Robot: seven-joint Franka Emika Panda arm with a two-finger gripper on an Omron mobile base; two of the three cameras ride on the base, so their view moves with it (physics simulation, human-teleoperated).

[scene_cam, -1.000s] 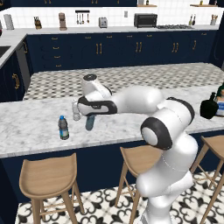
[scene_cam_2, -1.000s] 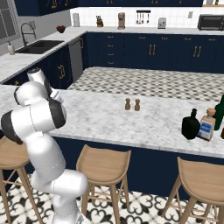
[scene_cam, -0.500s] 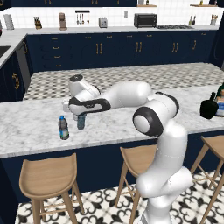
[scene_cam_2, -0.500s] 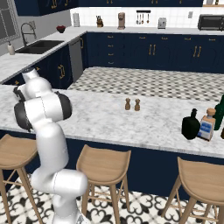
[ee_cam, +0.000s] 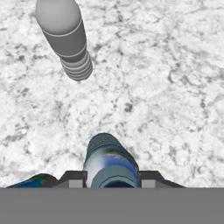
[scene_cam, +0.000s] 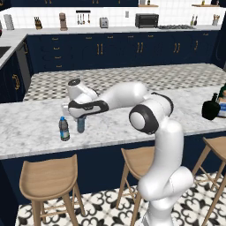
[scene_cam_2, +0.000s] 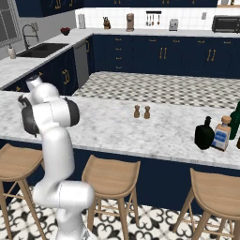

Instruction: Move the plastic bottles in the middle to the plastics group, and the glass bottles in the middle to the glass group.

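At the marble counter's [scene_cam: 31, 132] left end, the gripper [scene_cam: 80, 118], jaws clenched on the slim blue-tinted, labelled plastic bottle [scene_cam: 80, 125], has swung it leftward beside the clear blue-capped, dark-labelled water bottle [scene_cam: 64, 129], nearly delivered to the plastics group.

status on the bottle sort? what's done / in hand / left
Done: the glass bottles are with the glass group. In hand: the gripper is shut on the blue bottle, holding it upright beside the blue-capped water bottle of the plastics group. Left: release it there.
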